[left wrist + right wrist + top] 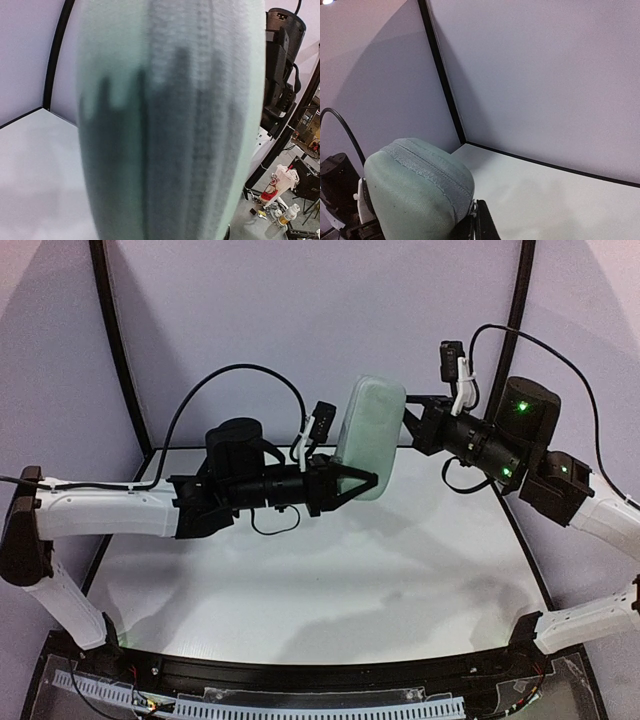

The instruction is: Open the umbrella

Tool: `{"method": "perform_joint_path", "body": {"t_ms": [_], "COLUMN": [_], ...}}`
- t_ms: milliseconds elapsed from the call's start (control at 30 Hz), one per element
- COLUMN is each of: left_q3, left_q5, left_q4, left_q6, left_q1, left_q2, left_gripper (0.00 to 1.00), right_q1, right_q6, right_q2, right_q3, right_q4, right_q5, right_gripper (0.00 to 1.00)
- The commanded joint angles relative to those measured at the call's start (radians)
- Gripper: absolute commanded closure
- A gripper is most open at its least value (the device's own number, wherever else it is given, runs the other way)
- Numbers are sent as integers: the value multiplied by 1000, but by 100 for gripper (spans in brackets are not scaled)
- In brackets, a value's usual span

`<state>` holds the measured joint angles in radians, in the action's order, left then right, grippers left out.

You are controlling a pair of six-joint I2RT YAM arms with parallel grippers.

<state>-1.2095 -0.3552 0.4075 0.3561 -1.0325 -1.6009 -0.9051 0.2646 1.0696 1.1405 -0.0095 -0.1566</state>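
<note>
Your left end effector [355, 481] is closed around the lower end of a case [370, 435]. It holds the case clear above the desk [330, 580], nearly upright and leaning a little to the right. The case is a pale mint-green rounded oblong of woven fabric, with 1 raised seam [427, 165] running over its end. You can read no writing on it. The umbrella itself shows in none of the 3 views, and you cannot tell whether it lies inside. Your right end effector [408, 420] meets the case's upper right edge, but you cannot tell how far its jaws stand apart. Beyond the frame, a bottle [289, 214] carries a label too small to read.
</note>
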Motion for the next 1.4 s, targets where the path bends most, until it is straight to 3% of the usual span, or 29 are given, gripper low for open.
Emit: {"method": "perform_joint_path", "body": {"t_ms": [0,100,267,433,567,800,1367], "left_q3": [19,56,58,76,100,155,200], "left_q5": [-14,-35,-109,-197,-263,-301,-313], "left_q4": [45,-23,-398,-589,-638,-617,-831], "left_q6": [-3,-55,-150,-173,-161,-117,1], "left_q1": [-5,-5,-5,-5,-5,-21,-75], "left_q2": [37,84,154,175,167,160,109], "left_gripper": [98,99,99,99,99,99,99], "right_q1": [-9,-7,3,6,9,21,53], "right_q6": [-10,-133,-400,-570,-670,-681,-1118], "right_q2": [-46,-82,-137,-155,-159,-129,-52], "right_q3": [-8,-14,-7,-24,-48,-62,68], "right_q4": [67,-40,-185,-147,-57,95,-46], "right_q5": [-16,-52,-109,-141,-225,-389,-150], "right_gripper": [100,100,100,100,100,100,100]}}
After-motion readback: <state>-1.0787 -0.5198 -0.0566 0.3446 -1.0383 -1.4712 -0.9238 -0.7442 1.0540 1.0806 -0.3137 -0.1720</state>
